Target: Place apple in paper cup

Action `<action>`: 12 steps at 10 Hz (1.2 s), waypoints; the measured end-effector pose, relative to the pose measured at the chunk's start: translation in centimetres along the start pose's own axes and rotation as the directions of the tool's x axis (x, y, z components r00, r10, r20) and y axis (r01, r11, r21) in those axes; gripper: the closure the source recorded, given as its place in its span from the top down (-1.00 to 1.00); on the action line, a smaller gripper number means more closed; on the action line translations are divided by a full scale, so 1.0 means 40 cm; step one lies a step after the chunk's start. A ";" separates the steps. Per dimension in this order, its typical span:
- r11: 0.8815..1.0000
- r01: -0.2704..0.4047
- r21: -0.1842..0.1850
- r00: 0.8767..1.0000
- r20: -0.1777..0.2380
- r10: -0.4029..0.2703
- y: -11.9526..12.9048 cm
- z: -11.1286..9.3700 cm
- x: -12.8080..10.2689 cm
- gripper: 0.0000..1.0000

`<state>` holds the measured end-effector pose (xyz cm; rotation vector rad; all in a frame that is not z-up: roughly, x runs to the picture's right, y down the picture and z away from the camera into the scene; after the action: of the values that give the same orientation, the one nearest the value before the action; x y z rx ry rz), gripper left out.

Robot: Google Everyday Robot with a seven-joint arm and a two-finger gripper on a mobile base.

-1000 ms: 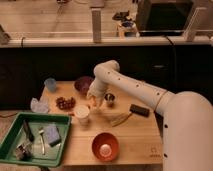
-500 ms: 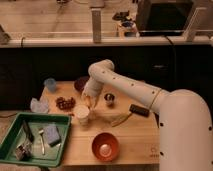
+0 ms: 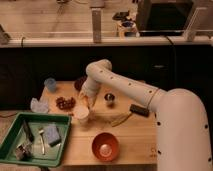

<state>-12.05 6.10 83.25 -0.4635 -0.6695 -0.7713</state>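
Tool: the tool [image 3: 89, 101] is hanging at the end of the white arm, just far-right of the paper cup [image 3: 81, 115], over the bench [image 3: 135, 140].
Tool state: the gripper is shut.
Apple: the apple [image 3: 92, 103] is showing as an orange-yellow patch at the tool tip, beside the cup's rim and not inside it.
Risk 1: the apple is looking about as wide as the cup, so an off-centre release is likely sending it off the rim or tipping the light cup.
Risk 2: a lowering wrist is likely nudging the cup toward the green tray [image 3: 45, 115].
Around: grape cluster [image 3: 64, 103] left; metal cup [image 3: 109, 98] right; red bowl [image 3: 105, 146] near; blue cup [image 3: 50, 84] far left.
In the way: nothing is sitting between tool and cup, by my reading.
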 end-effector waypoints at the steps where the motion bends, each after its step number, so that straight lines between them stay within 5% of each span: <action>1: 1.000 0.002 -0.001 1.000 0.002 -0.002 -0.002 0.003 -0.003 -0.95; 12: 1.000 0.011 0.000 0.999 0.047 -0.011 -0.024 0.019 -0.028 -0.88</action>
<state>-13.66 6.48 83.11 -0.4794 -0.7159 -0.7731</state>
